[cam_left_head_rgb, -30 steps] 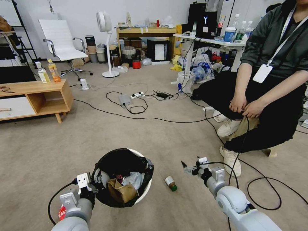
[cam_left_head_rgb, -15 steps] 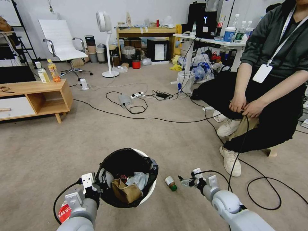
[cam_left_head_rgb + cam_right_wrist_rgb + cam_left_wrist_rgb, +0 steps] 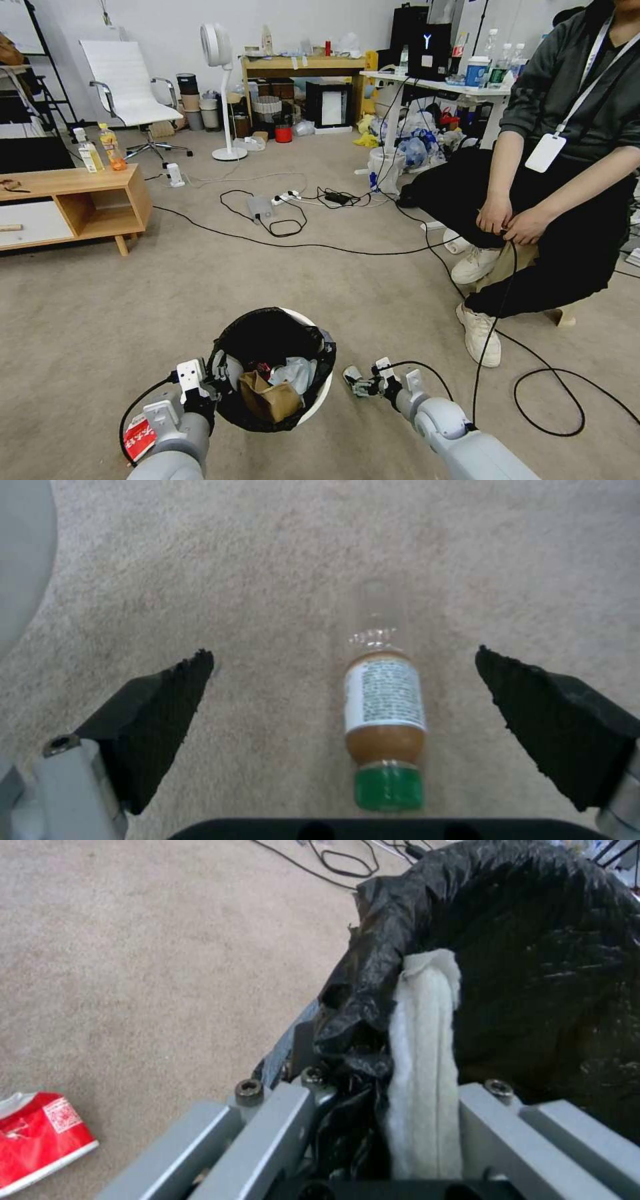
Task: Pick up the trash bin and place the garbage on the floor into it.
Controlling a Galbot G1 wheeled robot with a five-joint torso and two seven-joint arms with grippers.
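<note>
Round white plastic trash bin (image 3: 313, 407) with black liner is gripped at the rim by left gripper (image 3: 217, 380).
Green-capped clear bottle (image 3: 385, 725) on beige carpet floor (image 3: 200, 287) is straddled by spread-open right gripper (image 3: 343, 715).

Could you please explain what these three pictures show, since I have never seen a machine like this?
It is a wheeled robot with two arms. The wide picture is from its head, looking down at the carpet. The other two come from cameras on its wrists. The left tool is clamped on the rim of the trash bin, a white bin with a black liner, already holding a paper bag and tissues. The right tool is open, with the green-capped bottle lying on the carpet between its fingers. A red-and-white wrapper also lies there.
</note>
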